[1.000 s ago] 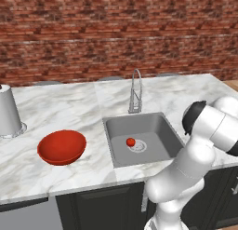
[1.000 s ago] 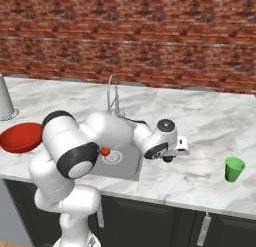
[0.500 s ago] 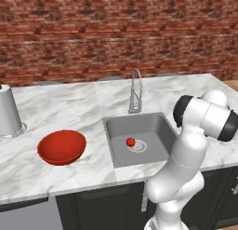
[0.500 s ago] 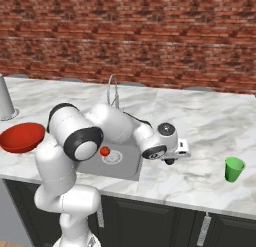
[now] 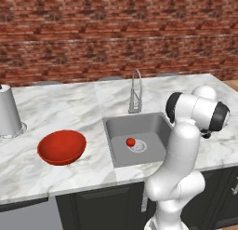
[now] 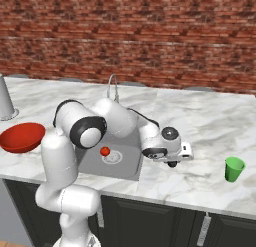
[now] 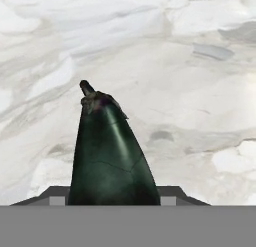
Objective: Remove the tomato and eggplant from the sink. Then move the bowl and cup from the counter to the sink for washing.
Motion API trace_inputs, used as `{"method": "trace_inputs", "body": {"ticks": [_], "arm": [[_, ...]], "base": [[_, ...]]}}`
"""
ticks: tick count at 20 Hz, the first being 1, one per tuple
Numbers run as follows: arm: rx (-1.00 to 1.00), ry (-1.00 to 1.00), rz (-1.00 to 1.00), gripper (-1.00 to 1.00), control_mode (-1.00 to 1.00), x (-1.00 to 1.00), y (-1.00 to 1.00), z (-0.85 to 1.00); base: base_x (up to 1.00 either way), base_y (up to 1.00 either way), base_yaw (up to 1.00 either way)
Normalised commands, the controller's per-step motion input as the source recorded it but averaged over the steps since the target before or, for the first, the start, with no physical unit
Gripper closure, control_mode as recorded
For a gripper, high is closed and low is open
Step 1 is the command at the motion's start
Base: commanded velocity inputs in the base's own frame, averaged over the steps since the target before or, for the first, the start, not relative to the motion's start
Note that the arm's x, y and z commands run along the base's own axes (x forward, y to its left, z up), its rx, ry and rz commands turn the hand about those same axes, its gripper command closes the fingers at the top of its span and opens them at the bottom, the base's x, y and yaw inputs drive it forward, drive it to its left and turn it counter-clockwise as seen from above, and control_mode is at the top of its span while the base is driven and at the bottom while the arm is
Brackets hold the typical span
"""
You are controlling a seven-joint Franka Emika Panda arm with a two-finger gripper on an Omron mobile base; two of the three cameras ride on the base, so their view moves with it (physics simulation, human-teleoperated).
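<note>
The gripper is seen low over the counter, just right of the sink, with the hand turned downward. In the hand view the eggplant is held between the fingers, its dark body rising from the bottom edge and its stem end pointing away from the hand, with veined marble behind it. Whether the eggplant touches the counter cannot be told.

The tomato is observed on the sink floor, beside the round drain. The faucet stands at the far rim of the sink.

The bowl rests upright on the counter to the left of the sink, well apart from it. The cup is noted, green, near the front edge of the counter, to the right of the gripper and apart from it. A grey canister stands at the far left.
</note>
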Motion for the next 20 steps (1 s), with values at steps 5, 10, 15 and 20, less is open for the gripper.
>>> {"method": "trace_inputs", "body": {"ticks": [5,10,15,20], "arm": [[0.00,0.00,0.00,1.00,-1.00,0.12,-0.10,-0.16],[0.00,0.00,0.00,1.00,-1.00,0.12,-0.07,-0.18],[0.00,0.01,0.00,1.00,-1.00,0.08,-0.01,-0.22],[0.00,0.07,0.00,1.00,-1.00,0.09,0.01,-0.27]], "base": [[0.00,0.00,0.00],[0.00,0.00,0.00],[0.00,0.00,0.00],[0.00,0.00,0.00]]}}
